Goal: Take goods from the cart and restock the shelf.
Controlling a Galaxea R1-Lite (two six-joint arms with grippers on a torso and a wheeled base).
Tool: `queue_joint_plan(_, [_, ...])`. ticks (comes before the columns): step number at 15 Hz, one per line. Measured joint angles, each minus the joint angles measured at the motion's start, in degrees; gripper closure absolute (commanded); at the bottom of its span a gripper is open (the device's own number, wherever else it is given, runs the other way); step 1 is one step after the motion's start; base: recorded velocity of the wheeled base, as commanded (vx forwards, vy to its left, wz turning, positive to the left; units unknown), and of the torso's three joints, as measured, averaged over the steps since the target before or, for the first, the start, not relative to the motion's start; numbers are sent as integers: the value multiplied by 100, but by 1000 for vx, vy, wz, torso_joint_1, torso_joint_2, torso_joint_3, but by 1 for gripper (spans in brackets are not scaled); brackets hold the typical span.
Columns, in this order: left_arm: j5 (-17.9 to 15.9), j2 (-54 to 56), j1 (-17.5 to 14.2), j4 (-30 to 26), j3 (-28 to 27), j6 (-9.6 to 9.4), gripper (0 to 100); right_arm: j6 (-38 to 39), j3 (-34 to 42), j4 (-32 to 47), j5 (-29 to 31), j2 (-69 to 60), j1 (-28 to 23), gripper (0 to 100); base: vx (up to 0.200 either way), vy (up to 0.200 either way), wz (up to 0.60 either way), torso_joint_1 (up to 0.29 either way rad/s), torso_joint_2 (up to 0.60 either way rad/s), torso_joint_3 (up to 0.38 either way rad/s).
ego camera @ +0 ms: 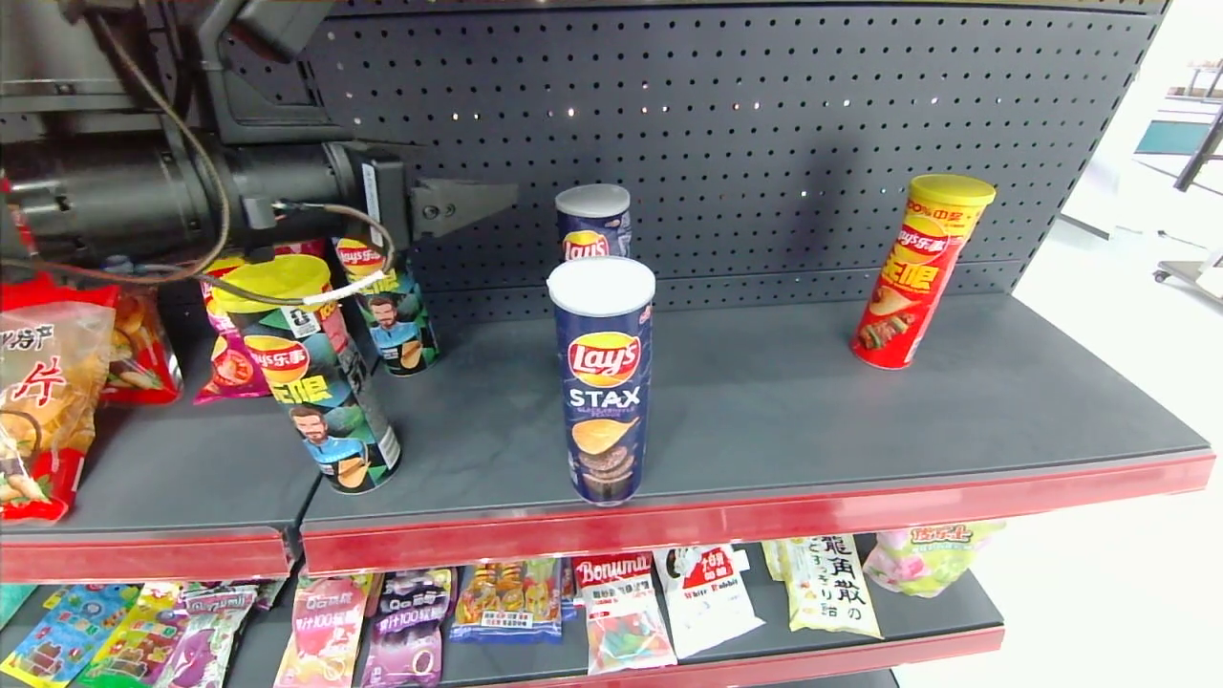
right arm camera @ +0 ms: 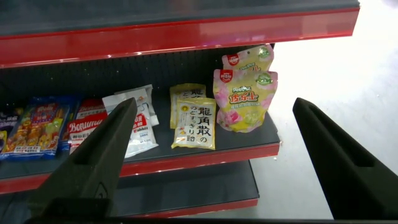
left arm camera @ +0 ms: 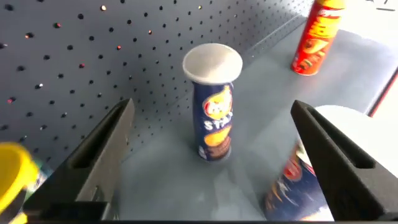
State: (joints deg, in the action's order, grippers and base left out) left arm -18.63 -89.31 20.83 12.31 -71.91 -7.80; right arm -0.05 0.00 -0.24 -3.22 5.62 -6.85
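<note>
Two blue chip cans with white lids stand mid-shelf, one near the front edge (ego camera: 602, 382) and one by the pegboard (ego camera: 592, 222). My left gripper (ego camera: 506, 196) hovers above the shelf, left of the rear blue can, open and holding nothing. In the left wrist view the rear blue can (left arm camera: 214, 106) stands beyond the open left gripper (left arm camera: 212, 107), with the front blue can (left arm camera: 305, 180) close beside one finger (left arm camera: 336, 162). My right gripper (right arm camera: 211, 115) is open and empty, facing the lower shelf.
A red can with a yellow lid (ego camera: 917, 272) stands at the shelf's right. Two dark cans with yellow lids (ego camera: 315, 382) (ego camera: 392, 306) and snack bags (ego camera: 38, 401) crowd the left. Snack packets (right arm camera: 194, 124) line the lower shelf (ego camera: 783, 659). Open shelf surface (ego camera: 764, 401) lies between the blue and red cans.
</note>
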Motion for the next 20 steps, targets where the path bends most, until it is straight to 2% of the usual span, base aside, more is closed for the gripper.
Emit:
queue_joint_plan(9, [2, 1936, -151, -6, 1428, 41, 0, -2, 0, 0, 0, 0, -1, 0, 0, 0, 0, 0, 0, 0])
queue_joint_plan(12, [-22, 2933, -315, -158, 2100, 134, 0, -2, 0, 0, -1, 0, 0, 0, 0, 0, 0, 0, 0, 0])
queue_joint_plan(15, [-26, 4181, -667, -1084, 2682, 274, 0, 0, 0, 0, 0, 0, 0, 0, 0, 0, 0, 0, 0, 0])
queue_joint_plan(18, [34, 5695, -879, -2753, 3027, 635, 0, 0, 0, 2, -1, 0, 0, 0, 0, 0, 0, 0, 0, 0])
queue_joint_plan(20, [344, 6649, -1165, -3562, 3261, 972, 0, 0, 0, 2, 0, 0, 0, 0, 0, 0, 0, 0, 0, 0])
